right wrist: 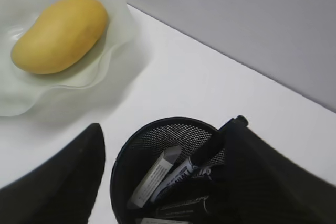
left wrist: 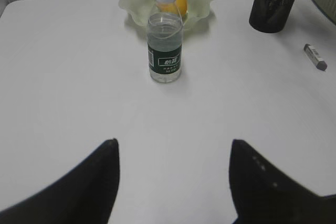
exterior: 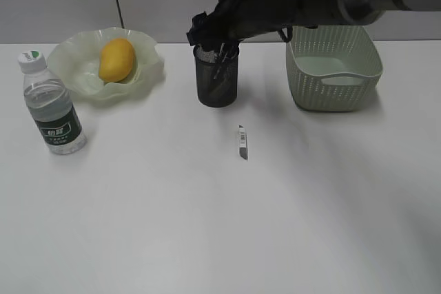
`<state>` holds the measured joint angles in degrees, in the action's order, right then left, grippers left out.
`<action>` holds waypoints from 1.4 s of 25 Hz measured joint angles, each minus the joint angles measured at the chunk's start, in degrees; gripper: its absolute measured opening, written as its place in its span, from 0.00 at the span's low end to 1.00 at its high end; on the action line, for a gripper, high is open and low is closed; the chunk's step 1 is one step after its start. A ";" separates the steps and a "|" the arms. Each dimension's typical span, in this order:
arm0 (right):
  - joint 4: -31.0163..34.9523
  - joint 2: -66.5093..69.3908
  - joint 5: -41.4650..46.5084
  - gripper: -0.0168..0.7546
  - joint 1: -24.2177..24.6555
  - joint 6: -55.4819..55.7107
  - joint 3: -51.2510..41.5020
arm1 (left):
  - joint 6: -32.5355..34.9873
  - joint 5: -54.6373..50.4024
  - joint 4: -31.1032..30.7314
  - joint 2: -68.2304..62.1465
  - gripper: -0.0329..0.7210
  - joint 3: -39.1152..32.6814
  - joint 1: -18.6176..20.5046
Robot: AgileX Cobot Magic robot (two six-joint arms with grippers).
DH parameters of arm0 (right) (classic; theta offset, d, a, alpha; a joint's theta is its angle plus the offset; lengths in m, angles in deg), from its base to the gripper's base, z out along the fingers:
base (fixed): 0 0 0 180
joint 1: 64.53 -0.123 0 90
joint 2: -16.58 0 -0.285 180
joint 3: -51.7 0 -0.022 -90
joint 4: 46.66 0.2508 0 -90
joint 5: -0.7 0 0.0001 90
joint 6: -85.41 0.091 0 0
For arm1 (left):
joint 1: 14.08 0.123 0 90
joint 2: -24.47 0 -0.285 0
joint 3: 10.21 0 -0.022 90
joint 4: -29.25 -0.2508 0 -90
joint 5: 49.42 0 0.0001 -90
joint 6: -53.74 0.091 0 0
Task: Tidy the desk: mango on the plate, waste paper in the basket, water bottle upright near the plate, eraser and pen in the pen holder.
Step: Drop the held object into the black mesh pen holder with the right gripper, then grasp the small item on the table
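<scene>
The mango (exterior: 116, 58) lies in the green plate (exterior: 148, 74). Left of the plate, the water bottle (exterior: 54, 105) stands upright. An eraser (exterior: 242, 142) lies flat on the desk (exterior: 207, 225) in front of the pen holder (exterior: 218, 80). My right gripper (exterior: 215, 40) hovers just over the holder. In the right wrist view it (right wrist: 165, 129) is open, its jaws straddling the holder's rim (right wrist: 123, 153). A black pen (right wrist: 207, 150) leans inside beside the right finger, next to a white-sleeved block (right wrist: 155, 177). My left gripper (left wrist: 173, 145) is open and empty, well short of the bottle (left wrist: 165, 45). The waste paper is out of view.
The pale green basket (exterior: 334, 70) stands right of the pen holder, partly under my right arm. A grey wall runs behind the desk. The left wrist view also shows the pen holder (left wrist: 274, 1) and eraser (left wrist: 315, 57) at the far right.
</scene>
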<state>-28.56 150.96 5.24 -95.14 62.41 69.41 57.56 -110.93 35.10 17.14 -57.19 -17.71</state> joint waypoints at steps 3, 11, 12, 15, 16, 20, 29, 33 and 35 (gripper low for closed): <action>-0.86 -2.90 2.23 0.76 0.00 0.00 0.00 | 0.00 0.00 0.00 0.00 0.70 0.00 0.00; -3.68 -16.37 25.29 0.73 0.00 -0.05 1.33 | 0.00 0.00 0.07 0.00 0.70 0.00 0.00; -4.74 -17.91 30.52 0.73 0.00 -0.05 1.57 | 0.00 0.00 0.07 0.00 0.70 0.00 0.00; -7.75 -21.38 46.29 0.71 0.00 0.56 1.94 | 0.00 0.00 0.07 -0.07 0.70 0.00 0.00; -9.03 -22.26 50.81 0.70 0.00 1.64 1.94 | 0.00 0.00 0.07 -0.23 0.70 0.00 0.00; -15.39 -24.38 63.45 0.70 0.07 10.13 1.82 | 0.00 0.00 0.14 -0.57 0.70 -0.06 0.00; -17.70 -34.98 64.47 0.70 14.13 16.45 -7.85 | 0.00 -1.01 2.16 -9.76 0.69 1.97 0.00; -17.68 -44.92 64.07 0.70 22.69 16.62 -18.62 | 2.07 -1.09 3.22 -22.01 0.64 5.76 -0.05; -17.71 -50.88 62.31 0.70 25.26 16.62 -24.90 | 2.77 0.32 3.93 -28.84 0.63 7.99 -1.63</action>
<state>-46.28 100.08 67.55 -69.88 79.03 44.52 60.33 -110.61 39.03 -11.70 -49.20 -19.34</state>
